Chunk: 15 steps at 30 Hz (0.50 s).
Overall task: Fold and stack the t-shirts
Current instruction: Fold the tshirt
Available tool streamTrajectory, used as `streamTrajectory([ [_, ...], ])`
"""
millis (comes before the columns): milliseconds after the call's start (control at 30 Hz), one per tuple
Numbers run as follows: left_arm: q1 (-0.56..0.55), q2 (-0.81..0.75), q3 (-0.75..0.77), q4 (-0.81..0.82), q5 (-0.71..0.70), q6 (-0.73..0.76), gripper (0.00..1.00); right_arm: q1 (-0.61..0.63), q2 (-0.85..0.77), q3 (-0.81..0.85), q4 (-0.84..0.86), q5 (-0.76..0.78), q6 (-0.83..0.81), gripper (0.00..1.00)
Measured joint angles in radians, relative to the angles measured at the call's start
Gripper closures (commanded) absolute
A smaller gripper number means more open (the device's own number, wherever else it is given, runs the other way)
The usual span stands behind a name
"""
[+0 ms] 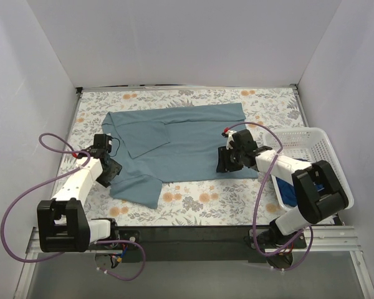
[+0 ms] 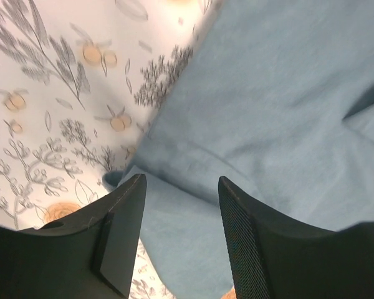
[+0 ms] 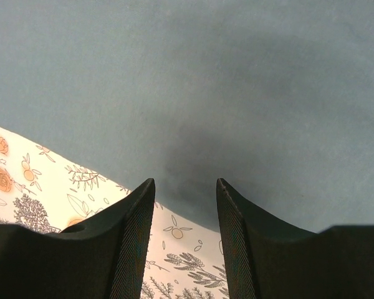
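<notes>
White walls enclose a worktop covered with a floral print in grey and orange.

1. Slate-blue t-shirt: it lies spread on the worktop between the two claws. One flap of cloth is folded over its upper left part. One corner hangs toward the near edge, just beside the left claw.

2. Left claw: it is low over the left border of the slate-blue t-shirt. The jaws stand apart and grip nothing. In the left wrist view, a hemmed edge of the cloth runs across beneath the gap between the fingers. Bare worktop lies to the left of this claw; the body of the shirt extends ahead of it and to its right.

3. Right claw: it is low over the near right hem of the same shirt. The jaws stand apart and grip nothing. In the right wrist view, the hem crosses just behind the fingertips. Cloth fills the area ahead of this claw, and printed worktop shows under its left finger.

4. White lattice basket: it sits to the right of the right claw, alongside the right arm. A darker blue t-shirt lies inside it.

5. Purple cables: they loop from both arms.
</notes>
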State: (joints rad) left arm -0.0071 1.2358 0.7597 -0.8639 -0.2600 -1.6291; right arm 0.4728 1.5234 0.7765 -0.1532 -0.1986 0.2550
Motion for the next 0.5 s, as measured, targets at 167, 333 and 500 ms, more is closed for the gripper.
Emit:
streamTrajectory([
  [167,0.001,0.054,0.028,0.034,-0.084,0.061,0.51,0.0,-0.038,-0.02,0.002,-0.001,-0.002,0.49],
  [333,0.001,0.14,0.028,0.067,-0.108,0.115,0.53,0.0,-0.048,-0.034,0.006,-0.003,-0.004,0.49],
  [500,0.001,0.189,0.022,0.085,-0.096,0.135,0.54,0.0,-0.048,-0.039,0.006,-0.003,-0.005,0.49],
])
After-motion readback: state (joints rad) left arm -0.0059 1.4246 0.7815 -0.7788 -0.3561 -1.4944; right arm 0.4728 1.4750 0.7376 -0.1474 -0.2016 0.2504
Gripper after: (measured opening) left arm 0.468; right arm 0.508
